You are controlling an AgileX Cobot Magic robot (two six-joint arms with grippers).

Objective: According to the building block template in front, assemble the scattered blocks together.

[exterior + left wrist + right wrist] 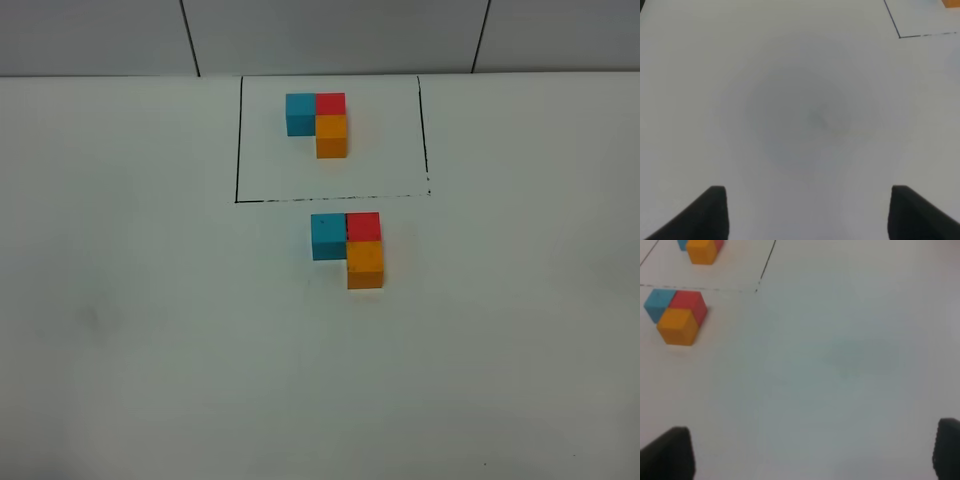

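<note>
White counter (pixel 150 330) fills most of the high view. Near its far edge, about the middle, a thin black outline (pixel 237 140) marks a box. Inside the box sits the template (pixel 318 122): a blue cube and a red cube side by side, with an orange cube touching the near side of the red one.

Just outside the near line of the box, three more cubes sit close together. The blue cube (pixel 328 236) touches the red cube (pixel 363 227). The orange cube (pixel 366 264) touches the near side of the red one. They make the same L shape as the template, a bit more toward the right edge.

No arm shows in the high view. The left gripper (pixel 807 212) hangs over bare counter, with its two dark fingers (pixel 707 212) half open and nothing between them. A corner of the outline shows far off in that view. The right gripper (pixel 812 452) is spread wide and holds nothing. Its fingers (pixel 672 452) are over bare counter, well apart from the three cubes.
</note>
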